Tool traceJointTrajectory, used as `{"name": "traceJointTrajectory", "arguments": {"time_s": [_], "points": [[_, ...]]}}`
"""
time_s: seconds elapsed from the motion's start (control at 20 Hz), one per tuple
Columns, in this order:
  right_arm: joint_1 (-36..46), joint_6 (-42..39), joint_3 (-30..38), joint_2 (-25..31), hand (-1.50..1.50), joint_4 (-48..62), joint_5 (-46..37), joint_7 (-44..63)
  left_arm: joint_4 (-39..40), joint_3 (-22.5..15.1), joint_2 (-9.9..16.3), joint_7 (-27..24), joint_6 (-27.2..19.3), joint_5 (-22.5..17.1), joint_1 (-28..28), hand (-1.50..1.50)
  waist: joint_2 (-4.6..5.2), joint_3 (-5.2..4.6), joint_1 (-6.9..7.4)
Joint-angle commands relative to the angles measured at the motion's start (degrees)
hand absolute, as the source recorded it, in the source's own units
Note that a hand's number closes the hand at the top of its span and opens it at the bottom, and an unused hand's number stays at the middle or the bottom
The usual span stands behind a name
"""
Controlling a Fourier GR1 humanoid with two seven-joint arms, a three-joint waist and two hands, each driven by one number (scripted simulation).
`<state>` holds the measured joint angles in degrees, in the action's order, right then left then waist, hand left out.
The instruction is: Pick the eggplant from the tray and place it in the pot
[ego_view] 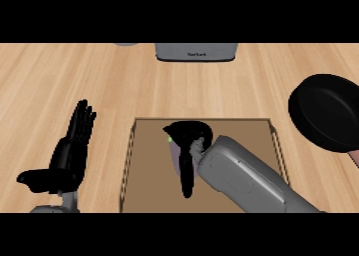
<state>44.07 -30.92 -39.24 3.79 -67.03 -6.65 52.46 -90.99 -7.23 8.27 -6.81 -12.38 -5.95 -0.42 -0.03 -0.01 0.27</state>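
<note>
Fingers of right hand [188,134]: curled over eggplant [174,161] inside tray [204,121]. Eggplant unlifted; pot [331,112] right of tray, unfilled. Left hand [67,150]: open, left of tray.

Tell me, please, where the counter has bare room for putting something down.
Bare wood lies between the grey appliance and the tray, and between the tray and the black pot. Left of the resting left robot hand is also free. The tray itself is mostly bare, but the right robot hand covers the eggplant.
</note>
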Motion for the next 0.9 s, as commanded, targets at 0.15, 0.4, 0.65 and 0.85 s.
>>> {"name": "traceJointTrajectory", "arguments": {"time_s": [0.15,0.4,0.65,0.85], "points": [[-2.7,0.9,-1.7,0.8,1.50,1.0,-11.1,-8.4,1.5,1.4,0.0,-0.7,1.7,0.0,-0.1,0.00,0.08,0.01,0.01],[-1.9,1.3,1.5,0.1,1.50,-0.6,-15.7,-10.7,0.6,-2.0,-3.5,-3.0,-0.7,3.7,2.8,0.00,-0.02,0.01,0.00],[-1.6,3.0,2.0,-3.7,1.50,3.0,-19.5,-12.6,-0.7,1.9,-1.6,1.5,1.3,1.9,-0.5,0.00,0.04,0.01,0.20],[-5.1,6.5,2.3,-0.8,1.50,-0.8,-26.3,-16.7,-0.8,1.1,-2.6,3.2,-0.2,3.3,-1.8,0.00,-0.02,0.03,-0.23]]}}
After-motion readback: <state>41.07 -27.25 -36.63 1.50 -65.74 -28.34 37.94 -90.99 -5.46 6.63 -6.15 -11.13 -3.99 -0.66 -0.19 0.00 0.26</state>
